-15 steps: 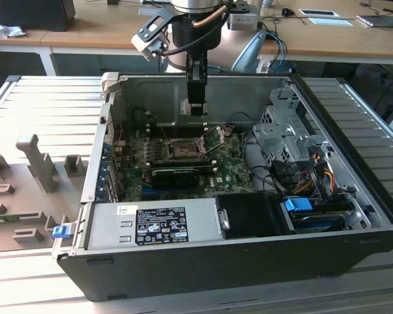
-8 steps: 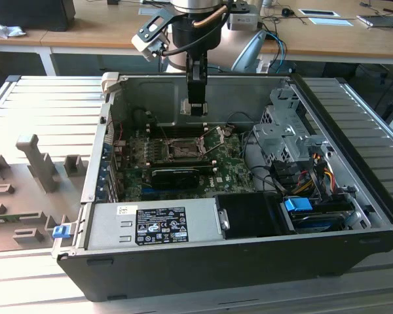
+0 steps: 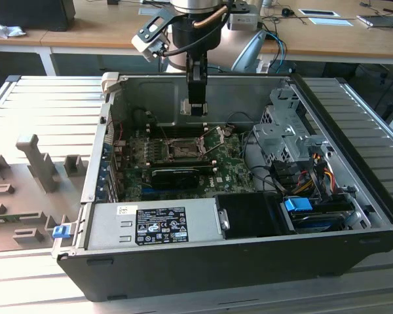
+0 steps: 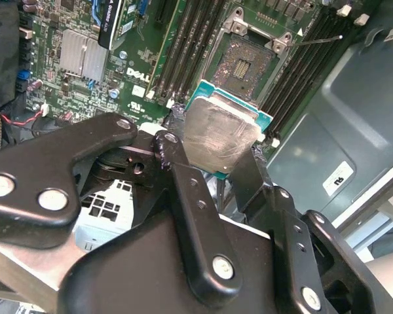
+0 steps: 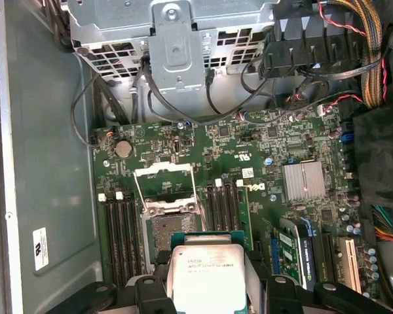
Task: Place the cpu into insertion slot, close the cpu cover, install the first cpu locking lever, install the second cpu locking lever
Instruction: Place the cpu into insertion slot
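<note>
Black two-fingered gripper [image 4: 213, 150] at the arm's wrist: jaws wide apart, clamped on two opposite edges of the small flat square cpu [image 4: 219, 134] with a dull silver-grey metal top and a teal-green rim.

Location: inside the open black computer case [image 3: 183, 268], which lies on its side on the grey ribbed table [image 3: 46, 104].

Cpu: held in the air above the green motherboard [image 4: 150, 59] and apart from it, close to the bare square insertion socket [image 4: 249, 62]; not seated.

Thin grey metal cpu cover [image 5: 165, 171]: tipped open at one edge of the socket, leaving the socket uncovered.

Thin wire locking lever [image 4: 321, 40]: released, lying out across the neighbouring slots.

Long black memory slots [image 5: 121, 229]: in rows on both sides of the socket.

Ribbed silver heat sink [image 5: 304, 182]: on the same board, well apart from the socket.
</note>
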Motion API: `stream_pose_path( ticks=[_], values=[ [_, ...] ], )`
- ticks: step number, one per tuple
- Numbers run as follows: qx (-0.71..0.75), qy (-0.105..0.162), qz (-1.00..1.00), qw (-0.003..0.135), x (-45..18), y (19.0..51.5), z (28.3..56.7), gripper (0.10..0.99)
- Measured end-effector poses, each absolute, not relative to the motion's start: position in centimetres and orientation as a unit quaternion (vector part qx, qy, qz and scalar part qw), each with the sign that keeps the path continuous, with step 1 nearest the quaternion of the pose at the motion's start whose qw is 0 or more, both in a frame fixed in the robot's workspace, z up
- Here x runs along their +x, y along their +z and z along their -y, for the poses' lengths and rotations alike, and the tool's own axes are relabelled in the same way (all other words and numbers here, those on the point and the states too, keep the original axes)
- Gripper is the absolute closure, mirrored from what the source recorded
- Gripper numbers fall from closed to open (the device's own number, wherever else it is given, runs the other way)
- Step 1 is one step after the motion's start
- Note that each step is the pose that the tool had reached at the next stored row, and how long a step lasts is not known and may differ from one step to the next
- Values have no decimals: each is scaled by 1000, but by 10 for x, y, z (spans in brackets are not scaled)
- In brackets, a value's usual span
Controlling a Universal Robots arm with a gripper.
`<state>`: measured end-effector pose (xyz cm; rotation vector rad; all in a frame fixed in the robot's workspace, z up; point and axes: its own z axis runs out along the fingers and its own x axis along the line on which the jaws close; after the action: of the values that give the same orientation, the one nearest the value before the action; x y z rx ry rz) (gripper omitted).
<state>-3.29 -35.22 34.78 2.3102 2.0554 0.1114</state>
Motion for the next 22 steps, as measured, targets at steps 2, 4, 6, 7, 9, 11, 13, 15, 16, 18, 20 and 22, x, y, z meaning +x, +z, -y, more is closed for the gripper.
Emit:
stream_pose_path(
  ticks=[2,4,6,7,9,11,13,15,16,18,20,22],
  values=[
    [742,36,-669,23,-33,347,352,557],
    [732,36,-680,23,-33,347,352,557],
    [719,37,-694,22,-33,346,352,557],
    [708,37,-705,22,-33,345,352,557],
    [704,38,-709,21,-33,342,351,557],
    [703,38,-710,21,-33,338,350,557],
    [703,38,-710,21,-33,335,350,557],
    [703,38,-710,21,-33,331,350,557],
    [703,38,-710,21,-33,330,350,557],
    [703,38,-710,21,-33,329,350,557],
    [703,38,-710,21,-33,328,350,557],
    [703,38,-710,21,-33,328,350,557]
  ],
)
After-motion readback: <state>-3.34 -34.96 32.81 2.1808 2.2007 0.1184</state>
